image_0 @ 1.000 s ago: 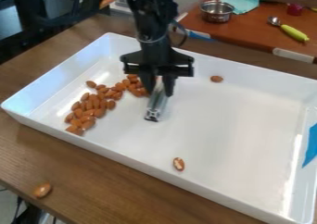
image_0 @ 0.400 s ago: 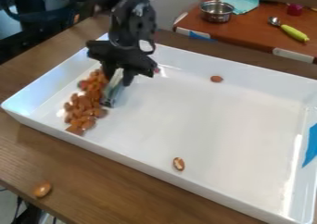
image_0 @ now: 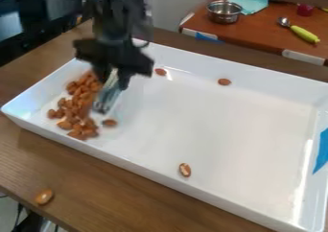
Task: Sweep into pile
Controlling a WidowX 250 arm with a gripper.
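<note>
My gripper (image_0: 114,84) hangs over the left part of the white tray (image_0: 217,125), shut on a silver-grey sweeping tool (image_0: 106,99) that slants down to the tray floor. Just left of the tool lies a heap of almonds (image_0: 78,101), stretched along the tray's left side. One almond (image_0: 110,123) rests by the tool's lower end. Apart from the heap are an almond (image_0: 160,72) and another almond (image_0: 224,82) near the back wall, and a pale-patched almond (image_0: 185,169) near the front wall.
The tray's raised walls surround the almonds. On the wooden table (image_0: 115,188) outside the tray, one almond (image_0: 44,196) lies at the front left. Behind, a metal pot (image_0: 224,11), a teal cloth (image_0: 250,3) and a green-handled spoon (image_0: 303,33) are on a brown counter. Blue tape (image_0: 322,152) marks the right wall.
My gripper has moved left with the tool, and the almonds beside it have shifted left into a tighter band. An almond near the back wall has come into view from behind the gripper.
</note>
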